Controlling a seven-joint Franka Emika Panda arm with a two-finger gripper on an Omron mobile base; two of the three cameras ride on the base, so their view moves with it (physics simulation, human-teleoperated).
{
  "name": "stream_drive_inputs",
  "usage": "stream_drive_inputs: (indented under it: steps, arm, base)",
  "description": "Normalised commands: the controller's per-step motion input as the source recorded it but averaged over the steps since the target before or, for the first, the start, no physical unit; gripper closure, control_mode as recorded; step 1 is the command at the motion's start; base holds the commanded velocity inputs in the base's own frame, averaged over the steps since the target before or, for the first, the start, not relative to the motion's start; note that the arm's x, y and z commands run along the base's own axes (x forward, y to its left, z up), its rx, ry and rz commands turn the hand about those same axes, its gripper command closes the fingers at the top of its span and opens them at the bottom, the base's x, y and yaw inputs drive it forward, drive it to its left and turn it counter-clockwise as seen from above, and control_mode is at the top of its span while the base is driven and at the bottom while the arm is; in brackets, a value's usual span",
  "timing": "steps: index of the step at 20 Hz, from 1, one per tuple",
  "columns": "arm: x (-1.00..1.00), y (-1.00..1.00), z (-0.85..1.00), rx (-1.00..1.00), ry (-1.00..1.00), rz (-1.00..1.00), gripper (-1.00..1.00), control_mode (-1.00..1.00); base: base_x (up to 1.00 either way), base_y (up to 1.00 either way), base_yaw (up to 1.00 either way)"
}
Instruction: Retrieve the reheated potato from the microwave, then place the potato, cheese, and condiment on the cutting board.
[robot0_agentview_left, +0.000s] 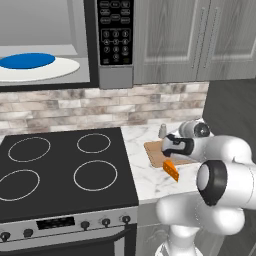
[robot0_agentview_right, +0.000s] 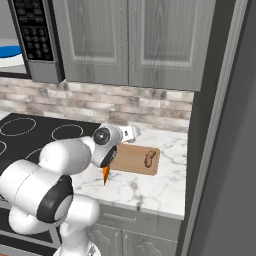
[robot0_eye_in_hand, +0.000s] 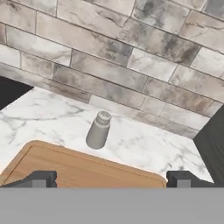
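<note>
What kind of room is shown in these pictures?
It looks like a home kitchen: a black stove with four burners, a microwave mounted above it, grey cabinets on the wall, and a marble counter bearing a cutting board.

No legible word, brand or sign anywhere. Rows of pale marks on the black keypad (robot0_agentview_left: 115, 32) of the microwave (robot0_agentview_left: 50, 45), the digits legible in the left base view, the word labels too small and blurred to read from either base view. Small dark display strip on the stove front (robot0_agentview_left: 55, 223), blank or unreadable. No label to make out on the shaker (robot0_eye_in_hand: 98, 130) or the cutting board (robot0_agentview_right: 134, 159).
</note>
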Motion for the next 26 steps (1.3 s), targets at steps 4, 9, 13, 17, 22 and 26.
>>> stream_drive_inputs:
  steps: [4, 9, 13, 17, 22, 26]
  arm:
    - [0.05, 0.12, 0.43, 0.35, 0.04, 0.00, -1.00, -1.00]
    - [0.09, 0.10, 0.34, 0.25, 0.13, 0.00, -1.00, -1.00]
    - [0.16, 0.07, 0.36, 0.04, 0.20, -0.02, -1.00, -1.00]
    - [0.02, 0.09, 0.16, 0.05, 0.39, -0.05, -1.00, -1.00]
    - [0.00, 0.08, 0.01, 0.10, 0.27, -0.04, -1.00, -1.00]
    - [0.00, 0.01, -0.14, 0.08, 0.17, -0.06, -1.00, -1.00]
  base:
    - [0.00, 0.00, 0.00]
    - [0.00, 0.00, 0.00]
    - [0.00, 0.00, 0.00]
    - [0.00, 0.00, 0.00]
    - [0.00, 0.00, 0.00]
    - [0.00, 0.00, 0.00]
